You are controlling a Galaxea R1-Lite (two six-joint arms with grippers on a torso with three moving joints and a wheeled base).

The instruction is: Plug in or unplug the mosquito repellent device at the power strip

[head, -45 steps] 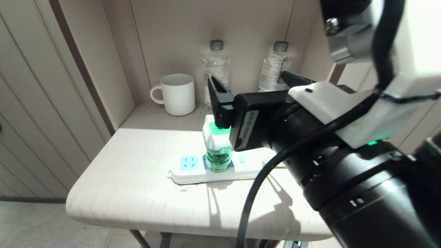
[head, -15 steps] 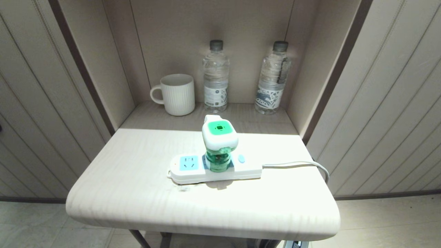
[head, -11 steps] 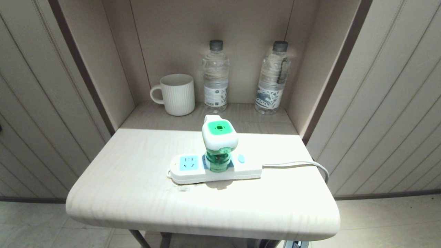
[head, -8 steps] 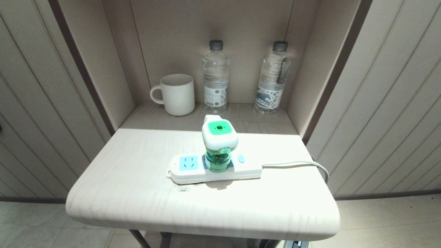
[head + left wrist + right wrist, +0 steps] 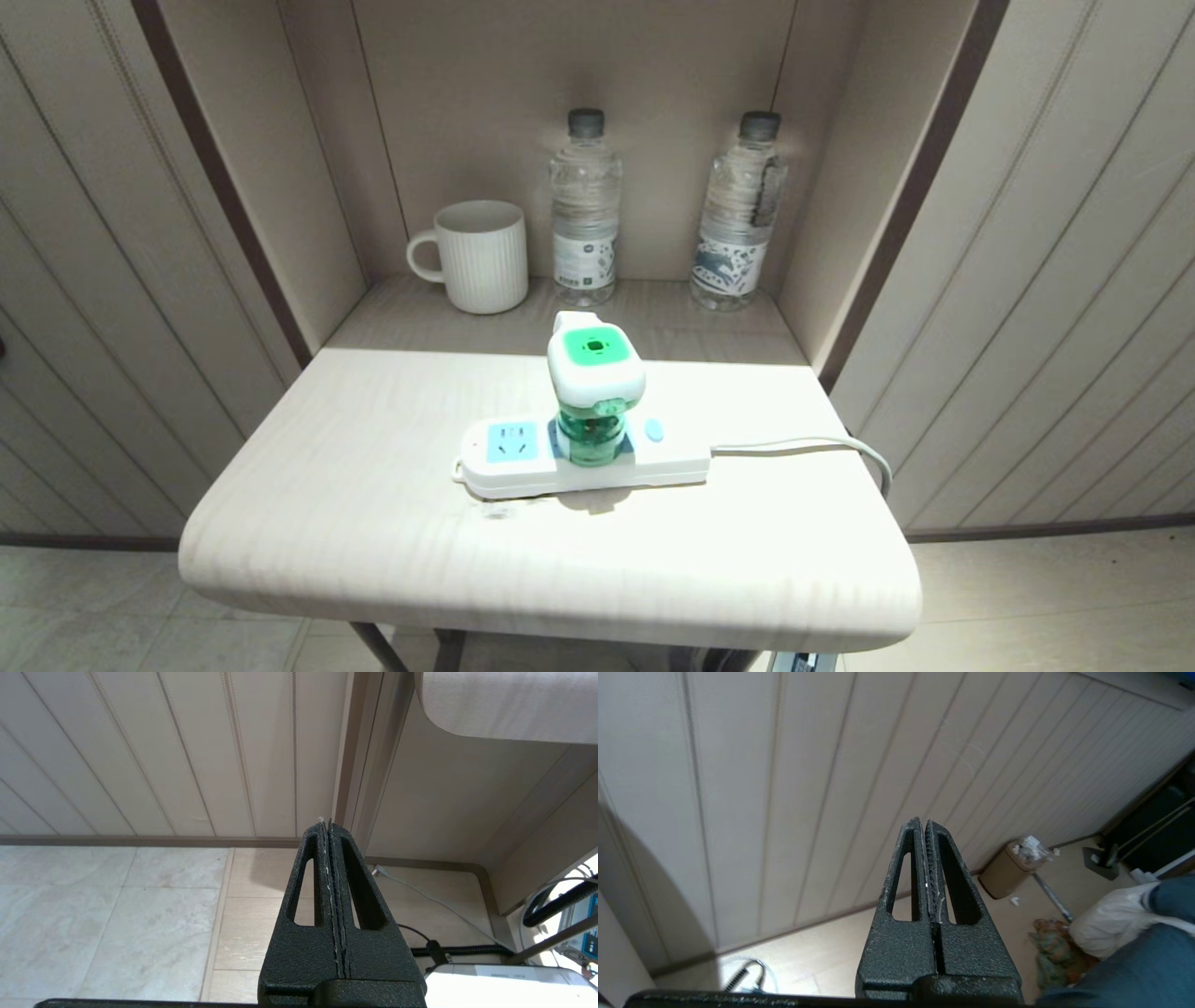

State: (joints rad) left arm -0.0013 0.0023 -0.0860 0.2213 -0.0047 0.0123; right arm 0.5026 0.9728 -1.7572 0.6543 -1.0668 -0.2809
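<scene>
Tabletop point(image 5: 355, 523) of pale wood grain, rounded at its corners, runs back into a beige alcove. On it lies one flat white power strip point(image 5: 523, 471) with light-blue socket faces, its white cord point(image 5: 803, 446) trailing off toward the right edge. One mosquito repellent device point(image 5: 594, 387), a white rounded head with a green top patch over a clear bottle of green liquid, stands upright, plugged into the strip's middle socket. At the back stand two clear plastic water bottles point(image 5: 584, 210) point(image 5: 742, 213) with grey caps, and one ribbed white mug point(image 5: 481, 255) to their left. The black left gripper point(image 5: 330, 826) hangs low beside the table, pinched together on nothing. The black right gripper point(image 5: 923, 826), likewise closed and empty, points at a panelled wall.
</scene>
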